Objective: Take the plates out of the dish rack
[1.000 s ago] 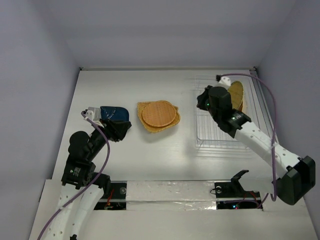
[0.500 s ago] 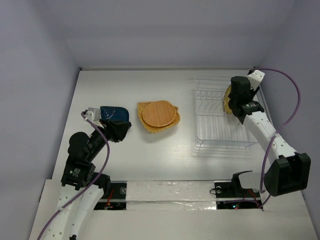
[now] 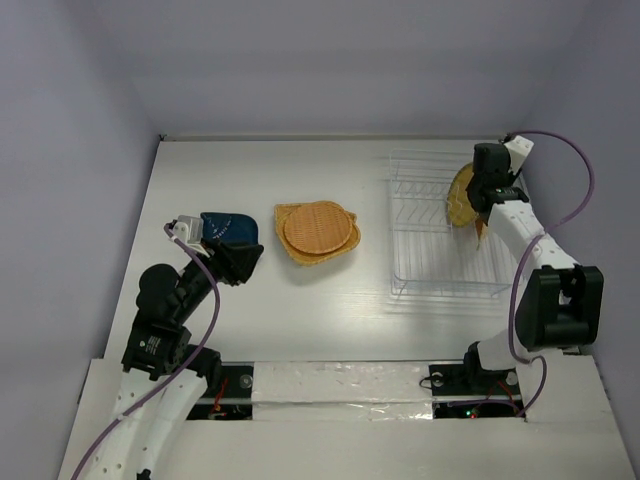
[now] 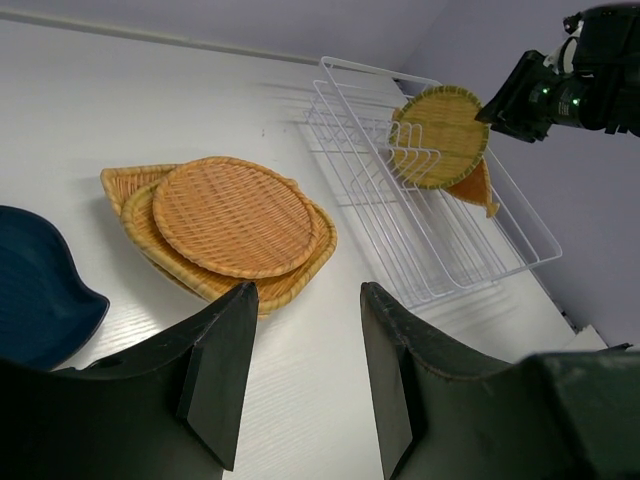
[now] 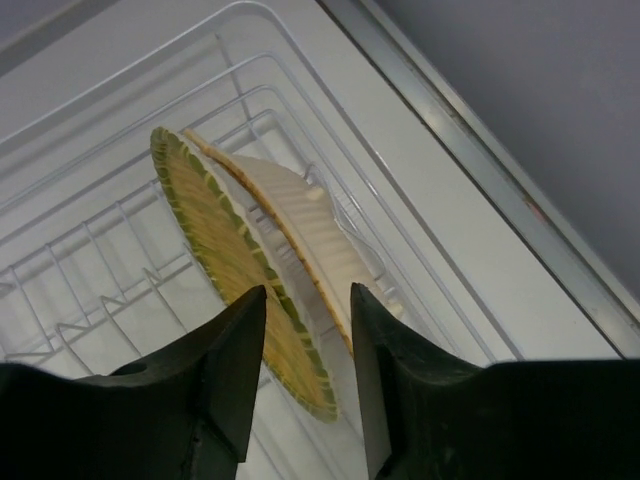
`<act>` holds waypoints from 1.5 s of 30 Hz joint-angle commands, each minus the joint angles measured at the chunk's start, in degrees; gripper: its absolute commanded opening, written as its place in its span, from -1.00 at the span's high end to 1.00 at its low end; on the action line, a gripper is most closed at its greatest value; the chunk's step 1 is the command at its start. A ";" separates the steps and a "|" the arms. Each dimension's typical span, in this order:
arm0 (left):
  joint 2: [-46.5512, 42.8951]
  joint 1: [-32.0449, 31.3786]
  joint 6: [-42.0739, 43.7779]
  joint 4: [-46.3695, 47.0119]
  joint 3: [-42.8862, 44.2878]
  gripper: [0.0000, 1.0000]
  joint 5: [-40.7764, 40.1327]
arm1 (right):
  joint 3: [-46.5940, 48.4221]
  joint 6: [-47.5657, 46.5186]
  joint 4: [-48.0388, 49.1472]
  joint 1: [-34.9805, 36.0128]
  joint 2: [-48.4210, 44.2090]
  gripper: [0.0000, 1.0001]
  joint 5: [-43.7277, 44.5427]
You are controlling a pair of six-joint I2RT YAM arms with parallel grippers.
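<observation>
Two plates stand on edge at the far right of the dish rack (image 3: 425, 250): a round plate with a greenish rim (image 3: 461, 195) and a pointed tan plate (image 3: 481, 226) behind it. In the right wrist view the round plate (image 5: 235, 265) and the pointed plate (image 5: 300, 235) lie just under my right gripper (image 5: 307, 292), which is open and empty, its jaws on either side of their upper edges. A stack of plates (image 3: 317, 230) lies flat on the table; it also shows in the left wrist view (image 4: 225, 225). My left gripper (image 4: 305, 290) is open and empty, low over the table.
A dark blue rounded object (image 3: 228, 226) lies at the left, beside my left gripper (image 3: 240, 262). The rack's clear bars (image 5: 110, 250) surround the standing plates. The table's right edge strip (image 5: 470, 170) and the side wall run close to the rack.
My right arm has swung from over the rack's left side to its far right corner, and now points down over the standing plates. The left arm has not moved.
</observation>
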 commanded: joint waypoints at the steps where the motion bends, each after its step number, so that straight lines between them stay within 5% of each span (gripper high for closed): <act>1: 0.54 -0.29 0.12 2.63 0.46 0.15 0.16 | 3.66 -1.46 3.26 -0.22 2.17 0.16 -1.45; 16: 2.03 -0.29 0.04 2.80 0.28 0.15 0.24 | -0.39 -6.47 5.29 1.35 -0.19 1.00 -2.51; 24: 2.74 -0.29 0.04 2.80 0.28 0.15 0.16 | -0.30 -12.01 5.29 8.56 -3.44 1.00 10.40; 29: 2.65 -0.29 0.04 2.80 0.19 0.15 0.16 | -0.47 -10.26 4.94 9.80 -8.18 1.00 10.24; 39: 2.56 0.23 0.04 2.98 0.19 0.15 0.51 | -0.73 -4.64 2.83 11.64 -19.87 1.00 -1.78; 45: 2.56 0.76 -0.14 2.98 0.11 0.15 0.60 | -4.95 4.94 10.73 16.47 -23.67 1.00 -28.14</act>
